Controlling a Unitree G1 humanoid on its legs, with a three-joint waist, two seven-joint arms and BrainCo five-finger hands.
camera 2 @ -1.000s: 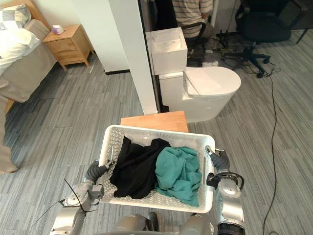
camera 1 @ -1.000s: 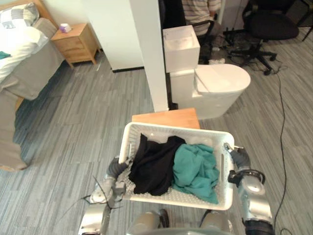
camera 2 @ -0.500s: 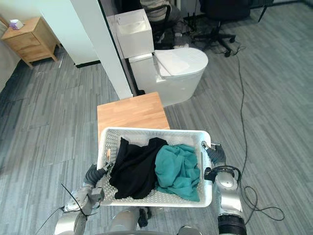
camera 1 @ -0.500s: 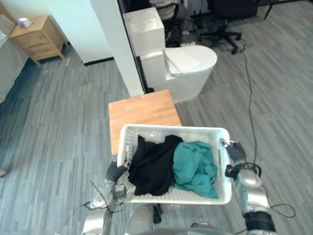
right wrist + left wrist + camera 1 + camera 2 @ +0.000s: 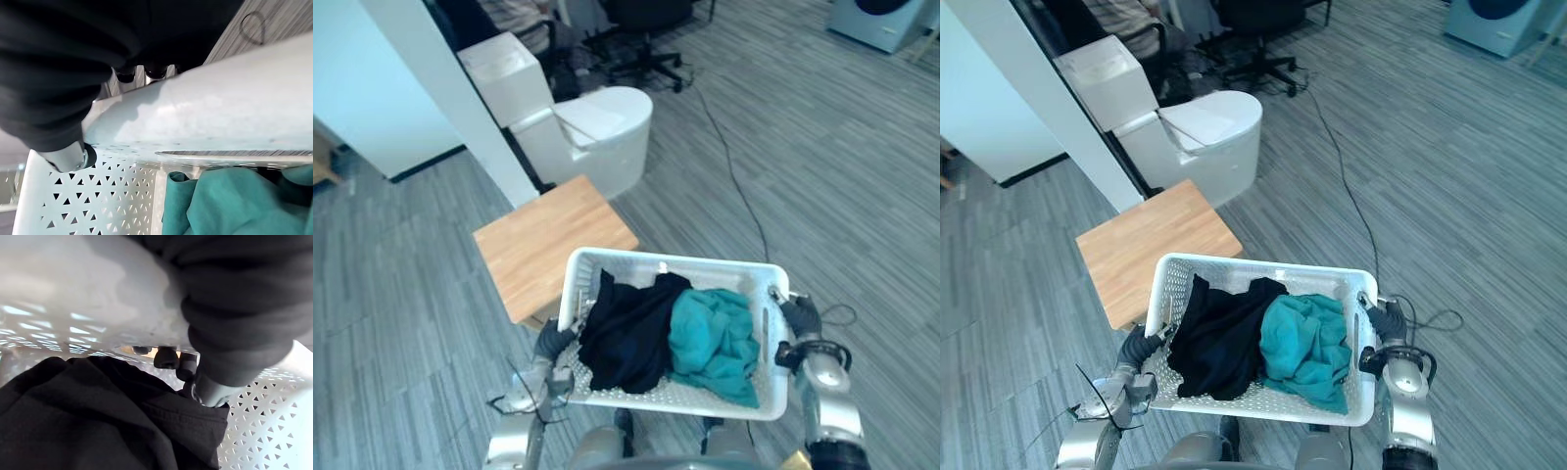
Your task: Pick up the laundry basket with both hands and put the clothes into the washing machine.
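Nearest the robot, a white perforated laundry basket (image 5: 668,263) is held clear of the grey plank floor (image 5: 822,166) between the two hands.

The left hand (image 5: 551,343) is on the basket's left end. In the left wrist view its dark fingertips (image 5: 166,357) curl under the rim, and the thumb (image 5: 211,389) sits against the inner wall.

The right hand (image 5: 800,318) is on the right end. In the right wrist view its fingertips (image 5: 126,74) hook over the outer side of the rim and the thumb (image 5: 66,156) presses the perforated wall inside. Both hands are therefore closed on the rim.

The basket holds a black garment (image 5: 631,328) in its left half and a teal garment (image 5: 715,333) in its right half. The two touch at the middle.

Just beyond the basket's far left corner stands a low wooden table (image 5: 548,245).

Past the table is a white toilet (image 5: 597,127) with its lid down, beside a white pillar (image 5: 440,88).

Farther off, a black office chair (image 5: 646,64) stands behind the toilet, with a seated person in a striped shirt (image 5: 1121,15) near it.

The washing machine (image 5: 1494,24) stands at the far right, well apart from the basket.
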